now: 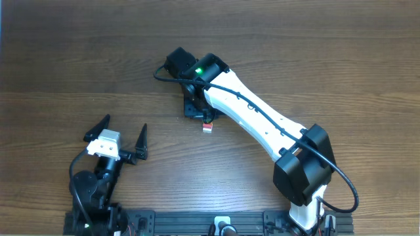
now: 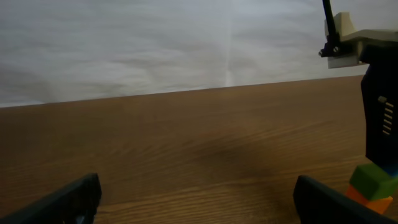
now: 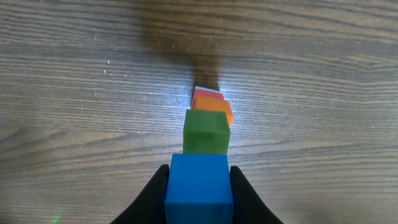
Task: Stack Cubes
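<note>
1. Where the right arm (image 1: 262,121) reaches up to the middle of the desk (image 1: 341,46), the right gripper (image 3: 199,173) is clamped on a blue cube (image 3: 199,190), one black finger against each side face.
2. Directly beneath the blue cube stands a column of four cubes: the green cube (image 3: 206,132) uppermost, the orange cube (image 3: 214,104) under it, the red cube under that, and a white cube at the foot, on the desk.
3. Whether the blue cube touches the green cube or hangs just above it cannot be told.
4. The layers sit slightly out of line, so each lower cube shows an edge past the one above it.
5. In the left wrist view the green cube rests on the orange cube, with the dark body of the right gripper rising above them.
6. The left gripper (image 1: 126,122) lies near its own base at the near left of the desk, well apart from the column, its fingers spread wide and empty.
7. The desk has a brown wood grain; a pale wall (image 2: 155,43) stands behind its far edge.
</note>
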Motion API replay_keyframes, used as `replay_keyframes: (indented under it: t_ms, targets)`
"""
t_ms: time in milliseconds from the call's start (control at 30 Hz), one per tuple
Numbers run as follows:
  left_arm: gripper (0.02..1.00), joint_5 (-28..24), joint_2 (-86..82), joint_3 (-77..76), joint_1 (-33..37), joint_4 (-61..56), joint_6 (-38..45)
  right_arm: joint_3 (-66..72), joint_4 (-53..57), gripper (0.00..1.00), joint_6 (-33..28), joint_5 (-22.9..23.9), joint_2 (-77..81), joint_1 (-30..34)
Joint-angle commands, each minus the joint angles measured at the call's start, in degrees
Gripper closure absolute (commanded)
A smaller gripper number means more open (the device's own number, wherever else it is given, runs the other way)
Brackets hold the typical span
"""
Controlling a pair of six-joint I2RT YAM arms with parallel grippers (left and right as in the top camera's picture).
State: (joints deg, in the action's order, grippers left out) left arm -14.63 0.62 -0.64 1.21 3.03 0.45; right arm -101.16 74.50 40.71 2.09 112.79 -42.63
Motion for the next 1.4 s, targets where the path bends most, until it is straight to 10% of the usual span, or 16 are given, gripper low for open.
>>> replay_keyframes:
  t_ms: [33, 1067, 1400]
  targets:
    - [0.018, -0.55, -0.39, 0.31, 0.24, 0.0, 0.63, -1.38, -0.44, 0.989, 0.37, 1.49, 0.81, 0.46]
    - [0.02, -0.57, -0.39, 0.31, 0.24, 0.0, 0.63, -1.36, -1.44, 0.982, -0.52, 2.25, 2.67, 1.01]
    - [0.018, -0.57, -0.39, 0.31, 0.24, 0.0, 0.63, -1.11, -1.36, 0.822, -0.52, 2.21, 2.73, 0.96]
